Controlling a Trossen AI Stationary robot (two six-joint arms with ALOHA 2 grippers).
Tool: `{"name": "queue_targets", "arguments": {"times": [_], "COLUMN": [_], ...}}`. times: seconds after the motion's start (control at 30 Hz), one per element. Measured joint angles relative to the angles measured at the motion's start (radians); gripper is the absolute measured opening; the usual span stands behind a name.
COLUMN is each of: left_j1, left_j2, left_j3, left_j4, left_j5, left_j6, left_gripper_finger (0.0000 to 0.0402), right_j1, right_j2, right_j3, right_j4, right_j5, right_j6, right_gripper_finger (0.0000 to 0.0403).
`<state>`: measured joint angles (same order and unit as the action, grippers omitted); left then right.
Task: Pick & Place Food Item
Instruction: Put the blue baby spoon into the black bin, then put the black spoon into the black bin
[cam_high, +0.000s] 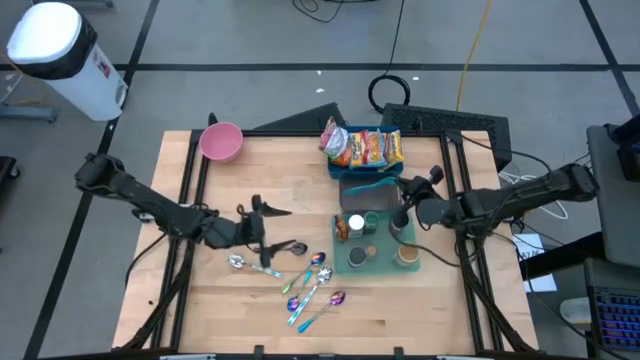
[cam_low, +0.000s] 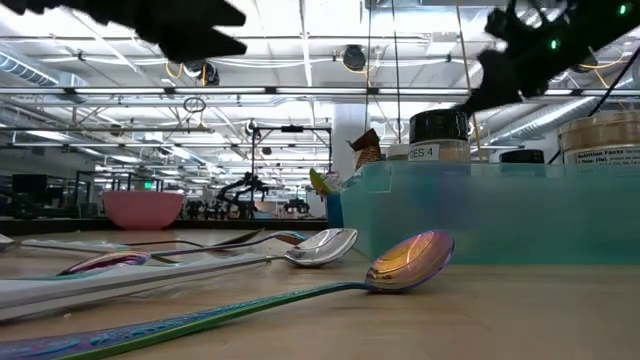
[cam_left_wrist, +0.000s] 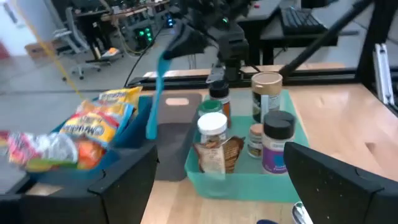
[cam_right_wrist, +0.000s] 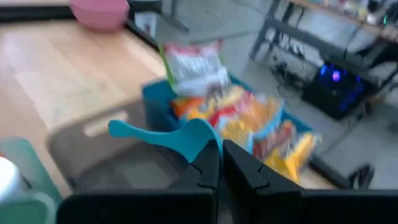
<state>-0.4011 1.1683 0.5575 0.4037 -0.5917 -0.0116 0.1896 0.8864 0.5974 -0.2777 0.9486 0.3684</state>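
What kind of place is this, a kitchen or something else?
Probably a robotics lab or workshop, not a kitchen. The wooden table stands on a bare grey floor with trailing cables, and behind it run rows of desks with equipment under ceiling strip lights.

One camera looks straight down on the whole table; another sits at table-top height, close behind the spoons, facing the room. Each wrist camera looks past its own claw — both catch the snack bags and teal tray.
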Motion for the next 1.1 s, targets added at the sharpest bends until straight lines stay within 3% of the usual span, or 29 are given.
{"name": "queue_targets", "arguments": {"times": [0.3,0.5,0.6,0.73,0.87,1.1], "left_j1": [0.015,0.015,0.015,0.015,0.015,0.014], "left_j2": [-0.055,-0.055,-0.055,-0.055,-0.055,-0.054], "left_j3": [-0.059,-0.059,-0.059,-0.059,-0.059,-0.059], "left_j4": [0.018,0.025,0.023,0.02,0.007,-0.169], "left_j5": [-0.001,0.0,-0.001,-0.001,0.001,0.109], "left_j6": [-0.053,-0.093,-0.147,-0.174,-0.171,-0.221], "left_gripper_finger": [0.0356,0.0356,0.0356,0.0356,0.0356,0.0356], "right_j1": [-0.128,-0.195,-0.204,-0.204,-0.204,-0.185], "right_j2": [0.045,0.052,0.052,0.052,0.049,-0.009], "right_j3": [-0.15,-0.188,-0.188,-0.188,-0.188,-0.161], "right_j4": [0.269,0.319,0.319,0.32,0.32,0.351], "right_j5": [-0.196,-0.365,-0.378,-0.378,-0.376,-0.408], "right_j6": [0.006,0.008,0.013,-0.003,-0.017,-0.107], "right_gripper_finger": [0.0,0.0002,0.0014,0.0053,0.0116,0.0225]}}
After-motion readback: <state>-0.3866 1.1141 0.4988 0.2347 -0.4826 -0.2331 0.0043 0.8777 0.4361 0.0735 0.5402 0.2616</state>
